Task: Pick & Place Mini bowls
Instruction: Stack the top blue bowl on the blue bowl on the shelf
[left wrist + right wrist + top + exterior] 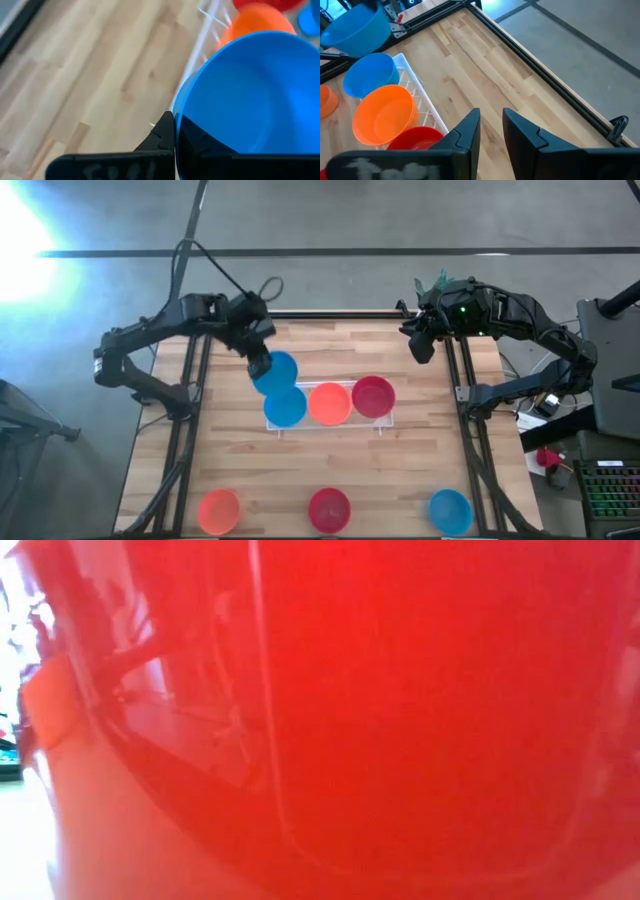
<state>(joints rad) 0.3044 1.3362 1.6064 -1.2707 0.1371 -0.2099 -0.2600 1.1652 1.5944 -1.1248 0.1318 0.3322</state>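
Note:
My left gripper (258, 358) is shut on a blue mini bowl (278, 370) that hangs over the far left end of the white lattice tray (330, 427). In the tray sit a second blue bowl (285, 408), an orange bowl (329, 402) and a red bowl (373, 395), each resting on its base. Along the near edge stand an orange bowl (219, 510), a red bowl (329, 508) and a blue bowl (450, 512). My right gripper (491, 117) hovers open at the far right of the table, with nothing between its fingers. My left gripper pinches the blue bowl's rim (176, 107), with one finger (200, 145) inside the bowl and the other (161, 135) outside the wall. The fingers slant down from the table's far left. The bowl is lifted clear and tilted, above the blue bowl in the tray.
The red bowl (400, 720) at the near edge fills the low view. Bare wood lies left of the tray (90, 75) and between the tray and the near row. Dark frame rails (545, 70) border the table.

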